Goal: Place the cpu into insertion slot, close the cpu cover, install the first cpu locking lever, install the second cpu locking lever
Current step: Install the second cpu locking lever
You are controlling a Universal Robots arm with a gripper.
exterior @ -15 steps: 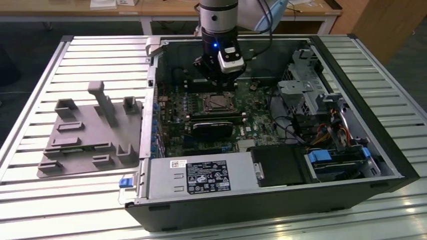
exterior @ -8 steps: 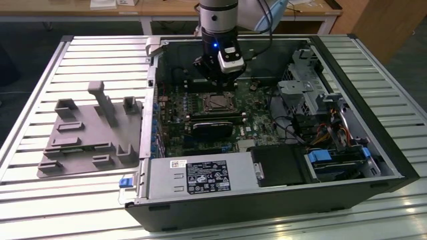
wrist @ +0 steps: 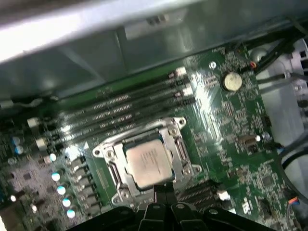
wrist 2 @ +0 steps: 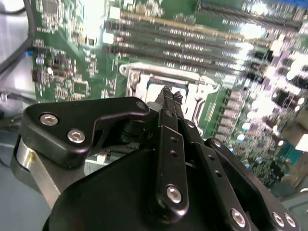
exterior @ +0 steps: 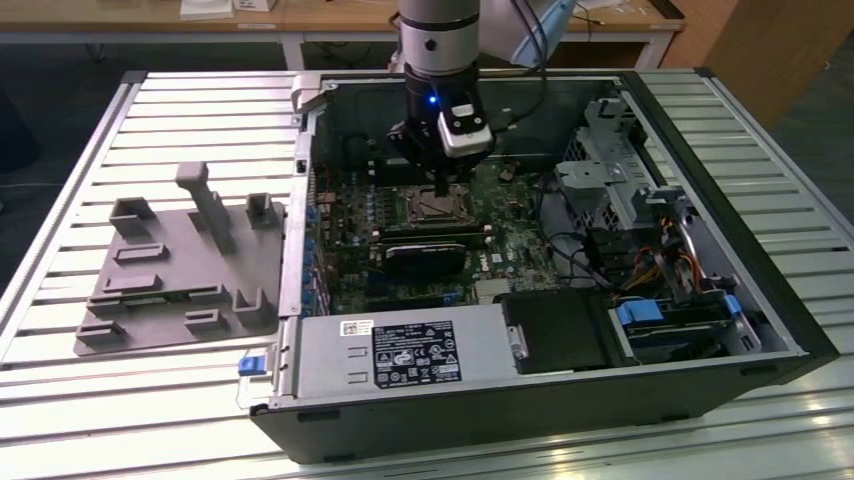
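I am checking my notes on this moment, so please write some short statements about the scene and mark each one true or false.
1. The cpu sits in the socket. True.
2. The cover is swung up, away from the cpu. False: it lies flat around the chip.
3. The gripper hangs just above the socket's edge. True.
4. The gripper holds the cpu. False: the cpu lies in the socket, apart from the fingertips.
5. The grey fixture is inside the case. False: it lies on the table, at the exterior view's left.
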